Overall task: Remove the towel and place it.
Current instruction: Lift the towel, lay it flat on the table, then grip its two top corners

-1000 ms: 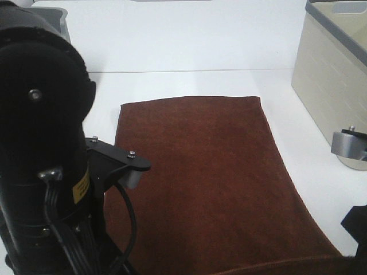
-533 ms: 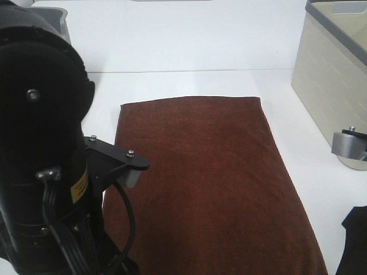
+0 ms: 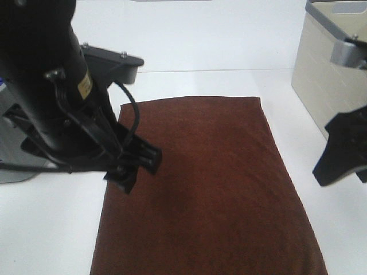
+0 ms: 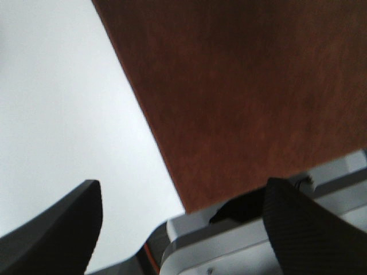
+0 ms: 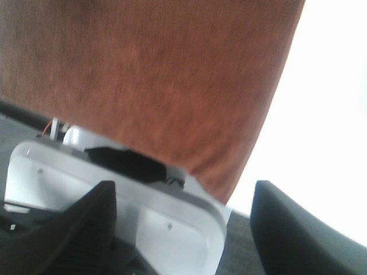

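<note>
The brown towel (image 3: 212, 189) lies flat on the white tabletop (image 3: 51, 229) from centre to 6 o'clock, soft, limp and probably light, likely to sag when lifted, so pinching its 9 and 3 o'clock hems suits the left jaws and right jaws, both spread wide and empty.

A dark-brown plush rectangular towel (image 4: 252, 97) is lying flat on a smooth white tabletop (image 4: 63, 103). Its straight hem is running to a corner that is sitting just beside a pale grey moulded plastic housing (image 4: 241, 246). The left gripper (image 4: 180, 192) is facing that corner, its two black textured fingers (image 4: 63, 229) standing wide apart with tabletop and towel showing between them.
</note>
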Robot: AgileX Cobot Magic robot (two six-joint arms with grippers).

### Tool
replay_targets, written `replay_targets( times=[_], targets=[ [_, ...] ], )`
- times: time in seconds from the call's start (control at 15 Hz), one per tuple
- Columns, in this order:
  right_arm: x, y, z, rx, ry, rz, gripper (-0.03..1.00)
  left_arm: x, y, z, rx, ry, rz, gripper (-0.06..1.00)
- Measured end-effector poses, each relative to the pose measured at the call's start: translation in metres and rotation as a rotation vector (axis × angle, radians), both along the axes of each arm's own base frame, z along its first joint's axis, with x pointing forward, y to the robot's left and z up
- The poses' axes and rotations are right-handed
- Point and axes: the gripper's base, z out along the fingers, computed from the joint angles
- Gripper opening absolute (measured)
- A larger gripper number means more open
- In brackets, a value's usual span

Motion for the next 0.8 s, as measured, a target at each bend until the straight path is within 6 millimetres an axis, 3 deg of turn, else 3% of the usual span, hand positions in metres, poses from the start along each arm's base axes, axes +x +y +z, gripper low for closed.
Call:
replay_targets(
  times=[0.2,0.47,0.6,0.8],
  targets=[
    [0.042,0.008,0.017,-0.018,-0.069,-0.033,0.58,0.036,0.017,0.005,-0.123,-0.122,0.089,0.74],
    [0.093,0.021,0.024,-0.019,-0.110,-0.037,0.50,0.082,0.046,0.003,-0.234,-0.244,0.219,0.74],
    [0.131,0.031,0.020,-0.011,-0.135,-0.049,0.49,0.101,0.053,-0.009,-0.265,-0.266,0.257,0.74],
    [0.177,0.042,-0.004,-0.026,-0.135,-0.054,0.49,0.136,0.056,-0.024,-0.265,-0.278,0.286,0.74]
  ],
)
